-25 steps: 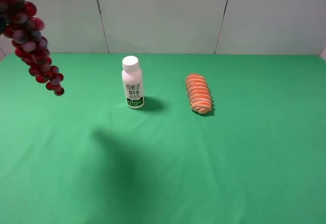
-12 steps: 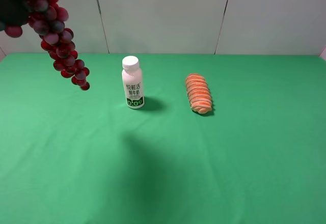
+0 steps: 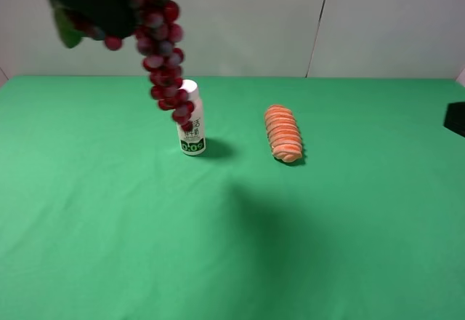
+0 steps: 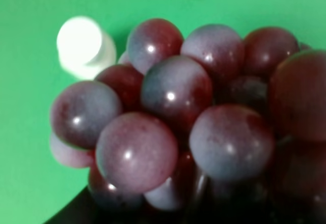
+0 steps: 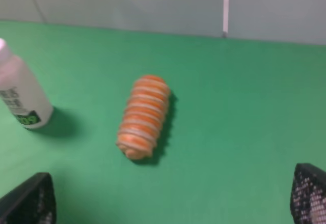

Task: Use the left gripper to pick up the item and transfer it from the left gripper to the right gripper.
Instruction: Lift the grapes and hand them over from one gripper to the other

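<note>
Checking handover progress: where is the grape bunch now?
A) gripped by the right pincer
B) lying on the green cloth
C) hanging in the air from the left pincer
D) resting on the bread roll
C: the grape bunch dangles in mid-air from the left pincer; the right pincer is open and empty.

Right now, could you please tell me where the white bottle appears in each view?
Exterior high: white bottle left of centre, partly hidden by grapes.
Left wrist: its cap beside the grapes.
Right wrist: bottle cut by the frame edge.
Shared landmark: the orange roll, in all three.
</note>
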Motion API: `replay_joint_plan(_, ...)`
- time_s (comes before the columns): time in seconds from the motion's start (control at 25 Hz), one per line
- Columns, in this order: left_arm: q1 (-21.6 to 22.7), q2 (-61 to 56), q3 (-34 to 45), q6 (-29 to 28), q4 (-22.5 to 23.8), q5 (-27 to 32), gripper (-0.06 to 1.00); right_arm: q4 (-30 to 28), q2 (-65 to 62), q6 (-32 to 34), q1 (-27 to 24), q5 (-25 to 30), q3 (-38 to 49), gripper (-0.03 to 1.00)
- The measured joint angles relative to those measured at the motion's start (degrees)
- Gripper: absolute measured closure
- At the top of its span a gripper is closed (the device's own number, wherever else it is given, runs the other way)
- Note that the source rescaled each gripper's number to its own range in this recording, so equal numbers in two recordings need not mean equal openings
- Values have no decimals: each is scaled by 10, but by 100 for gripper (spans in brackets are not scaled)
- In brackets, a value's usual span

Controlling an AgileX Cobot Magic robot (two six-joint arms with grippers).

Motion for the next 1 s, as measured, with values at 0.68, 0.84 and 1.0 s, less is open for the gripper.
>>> replay_joint_plan(0.68, -120, 149, -154, 77, 19, -83, 84, 280, 136, -351, 0, -59, 0, -3)
replay_joint_plan(0.84, -135, 149, -157, 94, 18, -110, 86, 349, 180, -424, 0, -57, 0, -3)
replay_joint_plan(1.0, -150, 150, -157, 98, 18, -122, 87, 441, 221, -511, 2, -34, 0, -3)
